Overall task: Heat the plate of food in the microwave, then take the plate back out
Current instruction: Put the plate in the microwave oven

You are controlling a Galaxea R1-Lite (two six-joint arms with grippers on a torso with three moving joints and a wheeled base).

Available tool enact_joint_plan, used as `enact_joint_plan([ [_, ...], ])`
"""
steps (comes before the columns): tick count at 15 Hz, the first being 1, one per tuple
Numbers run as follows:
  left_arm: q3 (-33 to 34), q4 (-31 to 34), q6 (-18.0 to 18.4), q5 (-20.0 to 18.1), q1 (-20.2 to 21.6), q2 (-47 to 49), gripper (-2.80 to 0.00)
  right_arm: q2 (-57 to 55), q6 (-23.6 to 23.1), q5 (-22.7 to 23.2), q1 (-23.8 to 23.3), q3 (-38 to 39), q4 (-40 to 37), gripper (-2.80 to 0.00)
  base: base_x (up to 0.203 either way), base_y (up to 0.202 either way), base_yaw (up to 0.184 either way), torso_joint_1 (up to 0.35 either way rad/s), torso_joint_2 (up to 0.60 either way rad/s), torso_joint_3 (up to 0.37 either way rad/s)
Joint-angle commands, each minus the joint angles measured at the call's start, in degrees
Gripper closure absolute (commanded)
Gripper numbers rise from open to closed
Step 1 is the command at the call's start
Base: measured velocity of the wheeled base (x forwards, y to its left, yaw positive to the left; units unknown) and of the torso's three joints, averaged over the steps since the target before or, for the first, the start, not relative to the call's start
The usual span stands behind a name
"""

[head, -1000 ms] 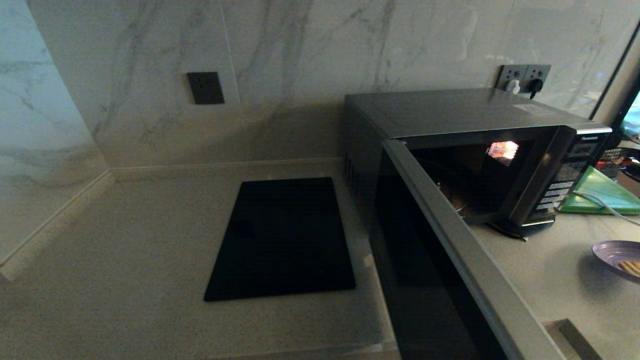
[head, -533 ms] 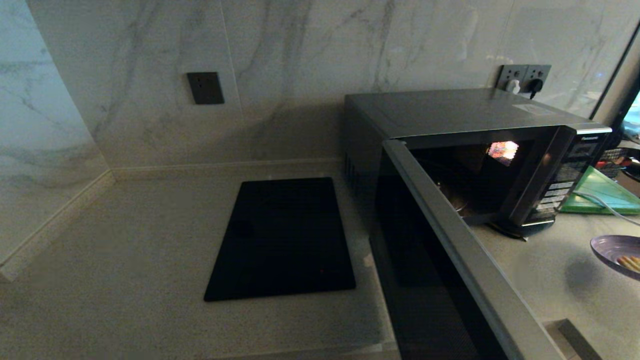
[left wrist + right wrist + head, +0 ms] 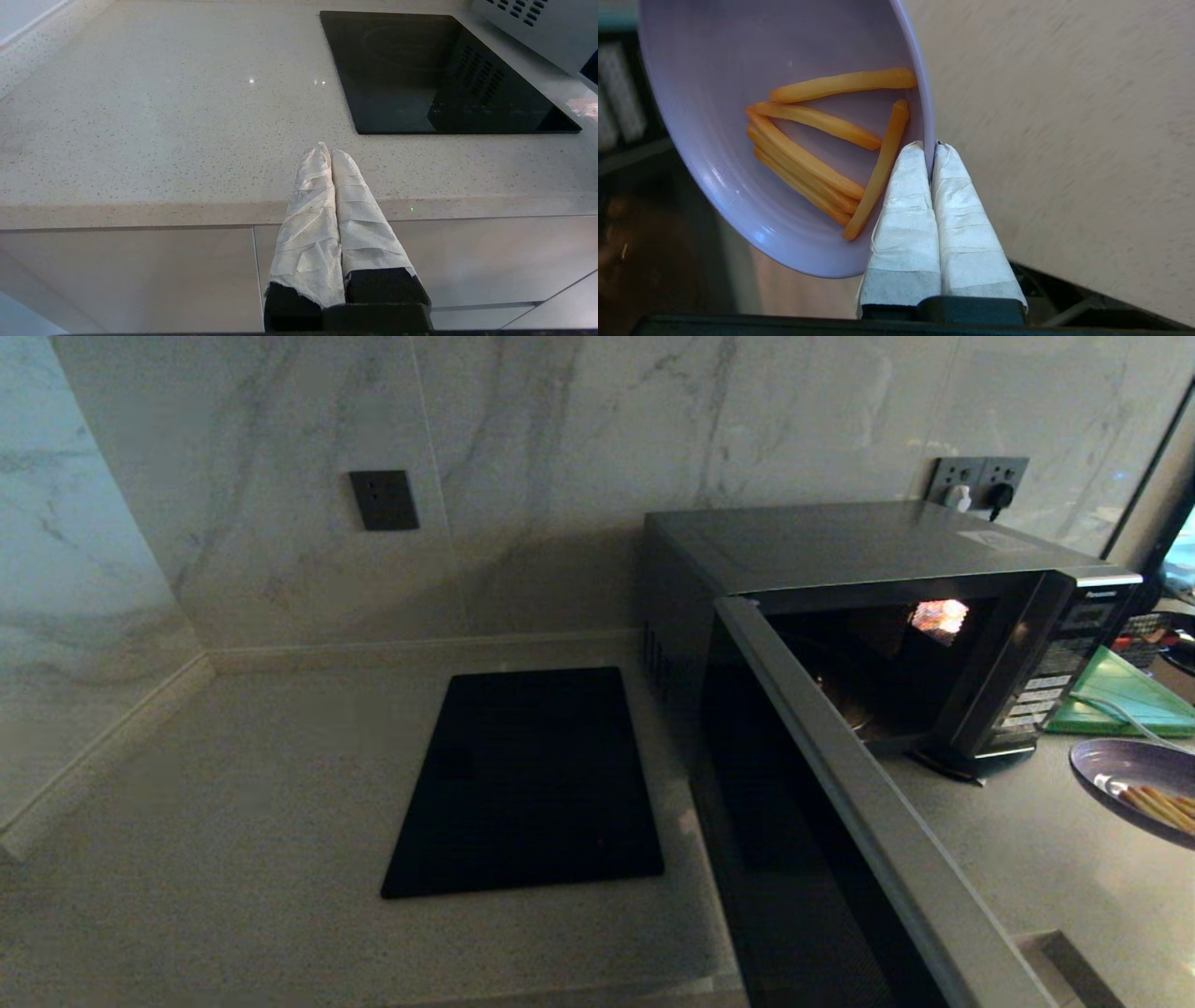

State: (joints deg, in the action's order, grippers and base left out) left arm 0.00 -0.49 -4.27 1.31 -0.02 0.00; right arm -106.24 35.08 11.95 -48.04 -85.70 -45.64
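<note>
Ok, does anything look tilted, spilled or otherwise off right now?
Nothing spilled. The plate of food is pinched at its rim by the right claw, so the fries crowd one side. The microwave door stands open. The left claw is shut by the counter edge.

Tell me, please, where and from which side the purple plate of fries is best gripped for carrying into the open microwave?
Grip the plate of food by its thin raised rim, coming from the outer edge, one finger inside and one under. The right gripper is pinched there already, beside the fries, which lie well inside. The shallow dish offers no other hold.
</note>
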Motion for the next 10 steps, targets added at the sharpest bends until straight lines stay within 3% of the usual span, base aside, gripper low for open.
enact_joint_plan([
  [1, 0.0, 0.0, 0.0, 0.0, 0.0, 0.0, 0.0, 2.3, -2.2, 3.8, -1.1, 1.8, -0.3, 0.0, 0.0, 0.0, 0.0, 0.0, 0.0, 0.0],
  [3, 0.0, 0.0, 0.0, 0.0, 0.0, 0.1, 0.0, 3.2, -4.6, 7.3, -1.9, 2.4, -0.3, 0.0, 0.0, 0.0, 0.0, 0.0, 0.0, 0.0],
  [10, 0.0, 0.0, 0.0, 0.0, 0.0, -0.6, 0.0, 6.0, -12.1, 12.2, -1.6, 6.2, -0.4, 0.0, 0.0, 0.0, 0.0, 0.0, 0.0, 0.0],
])
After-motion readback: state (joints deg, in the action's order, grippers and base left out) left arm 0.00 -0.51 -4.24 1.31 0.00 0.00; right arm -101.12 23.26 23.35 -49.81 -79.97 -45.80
